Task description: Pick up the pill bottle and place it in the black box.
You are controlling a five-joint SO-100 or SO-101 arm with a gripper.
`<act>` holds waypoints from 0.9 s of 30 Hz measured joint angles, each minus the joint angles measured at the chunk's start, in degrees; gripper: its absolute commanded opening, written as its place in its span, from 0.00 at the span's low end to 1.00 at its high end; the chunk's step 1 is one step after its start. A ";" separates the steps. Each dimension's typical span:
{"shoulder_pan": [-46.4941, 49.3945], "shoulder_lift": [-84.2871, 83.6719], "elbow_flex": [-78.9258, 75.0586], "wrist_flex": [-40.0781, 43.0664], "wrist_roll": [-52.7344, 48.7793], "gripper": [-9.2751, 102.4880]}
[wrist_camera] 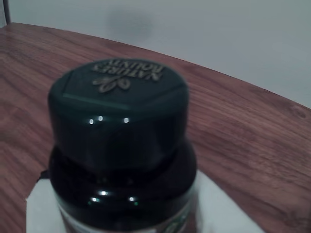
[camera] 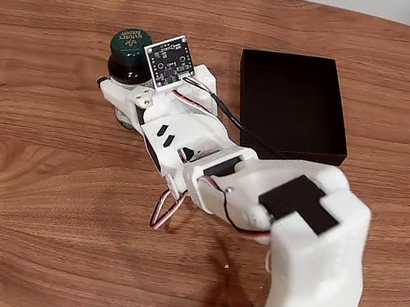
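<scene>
1. In the fixed view I have the hand (camera: 126,99) at the pill bottle (camera: 130,50), which is held upright above the bench (camera: 32,174) at the far left, well to the left of the black box (camera: 292,105).
2. The white fingers (camera: 114,90) reach in around the lower body of the bottle, under its dark green cap (camera: 131,40). I cannot tell from either picture how far the hand is open, but it has closed on the bottle; the arm's own body covers the contact.
3. In the wrist view the pill bottle (wrist_camera: 121,145) sits dead centre and very close, with a white finger (wrist_camera: 41,208) low on the left. I read that as the hand lined up square on the bottle so the grip lands below the cap shoulder, where the wall is straight.
4. The small square circuit board (camera: 169,60) on its white bracket rides above the hand, just beside the cap, with a black cable (camera: 226,114) trailing back along the arm.
5. The black box lies empty at the far right, its long side running away from me; my judgement is that the lift has begun, since the bottle is clear of the bench.
6. The bench is reddish-brown wood grain with a curved far edge; beyond it is a plain pale wall (wrist_camera: 233,39).
</scene>
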 measured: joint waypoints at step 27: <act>16.44 29.44 13.89 6.33 -1.23 0.22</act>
